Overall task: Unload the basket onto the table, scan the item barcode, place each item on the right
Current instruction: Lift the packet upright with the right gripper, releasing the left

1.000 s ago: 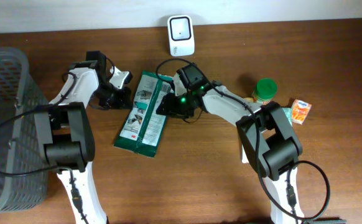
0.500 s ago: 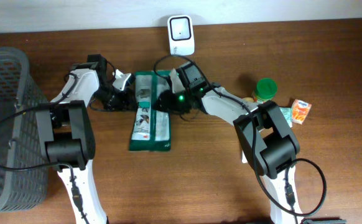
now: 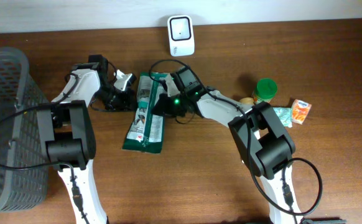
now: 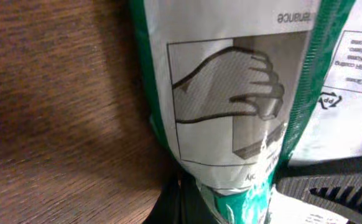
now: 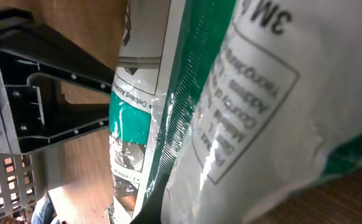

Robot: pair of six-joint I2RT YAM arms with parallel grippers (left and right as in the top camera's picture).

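- Overhead: the green-and-white packet [image 3: 145, 115] sits towards the back edge of the bench [image 3: 199, 180], near the white scanner [image 3: 181, 35] but apart from it. Only the right end effector [image 3: 163, 101] is clamped on it, near mid-length. I judge the grasp done and the scan not yet made.
- Left wrist: a hand drawing [image 4: 231, 87] and a "PP" recycling mark [image 4: 328, 99] show; no barcode is visible.
- Right wrist: the "3M" logo [image 5: 274, 17] reads clearly; the small print is illegible.

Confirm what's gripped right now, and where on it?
The pack: left gripper is shut beside the left edge, right gripper pinches the middle seam near mid-length.
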